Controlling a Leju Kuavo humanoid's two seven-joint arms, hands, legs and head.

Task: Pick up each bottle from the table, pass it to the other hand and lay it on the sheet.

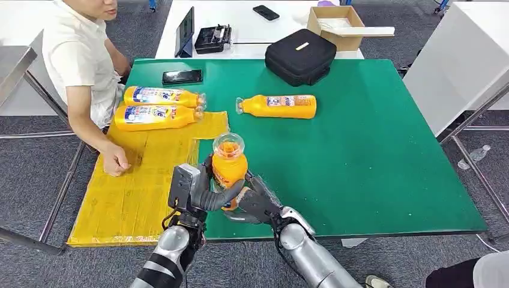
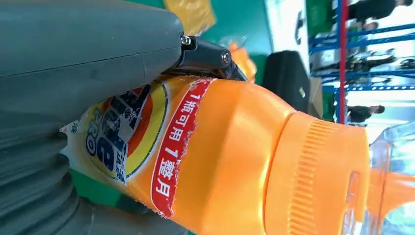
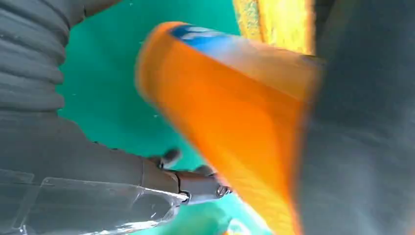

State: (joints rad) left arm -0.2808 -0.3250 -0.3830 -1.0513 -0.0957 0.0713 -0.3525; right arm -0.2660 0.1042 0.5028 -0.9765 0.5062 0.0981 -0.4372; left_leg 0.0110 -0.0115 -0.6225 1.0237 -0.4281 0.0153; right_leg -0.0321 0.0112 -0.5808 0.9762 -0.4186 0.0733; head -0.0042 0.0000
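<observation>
While both hands grip it, the orange bottle [image 1: 228, 166] stands upright.

Blurred orange bottle [image 3: 230, 127] over green table [image 3: 107, 93], seemingly beside the right hand [image 3: 147, 181].

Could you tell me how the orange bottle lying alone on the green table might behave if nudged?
The orange plastic bottle with the clear cap lies on its side on the green table, so its round body would probably roll. It looks rigid, and its smooth surface may be slippery.
</observation>
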